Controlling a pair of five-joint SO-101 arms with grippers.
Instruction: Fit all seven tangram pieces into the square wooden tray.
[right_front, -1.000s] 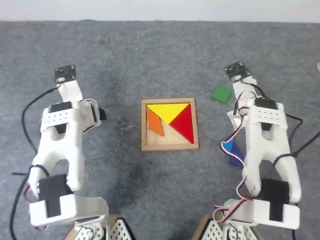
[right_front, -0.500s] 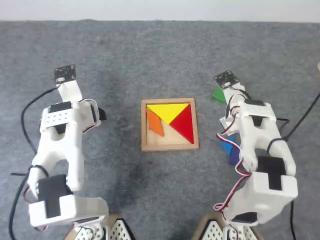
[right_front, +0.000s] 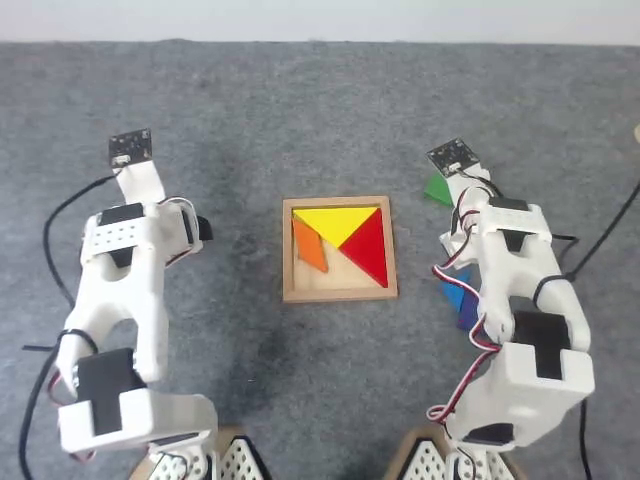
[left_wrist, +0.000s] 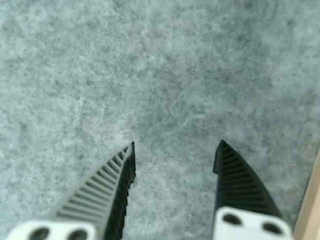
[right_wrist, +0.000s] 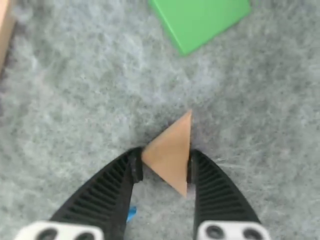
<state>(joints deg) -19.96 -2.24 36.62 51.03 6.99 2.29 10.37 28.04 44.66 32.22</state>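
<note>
Right pincer (right_wrist: 164, 161) clamps the tan triangle (right_wrist: 170, 150)!
One corner points far, toward the green piece (right_wrist: 200, 20); left pincer (left_wrist: 175, 150) hangs spread wide over the grey desk (left_wrist: 150, 75).

Tray (right_front: 340, 292) w/ yellow (right_front: 335, 219), red (right_front: 370, 250), orange pcs (right_front: 310, 248); green (right_wrist: 200, 20), tan (right_wrist: 170, 152) outside.

White arms (right_front: 120, 232) carry black motors (right_front: 105, 378), ribbed black claws (left_wrist: 175, 145)

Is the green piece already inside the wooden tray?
No, the green piece lies on the grey mat, apart from the tray.
</note>
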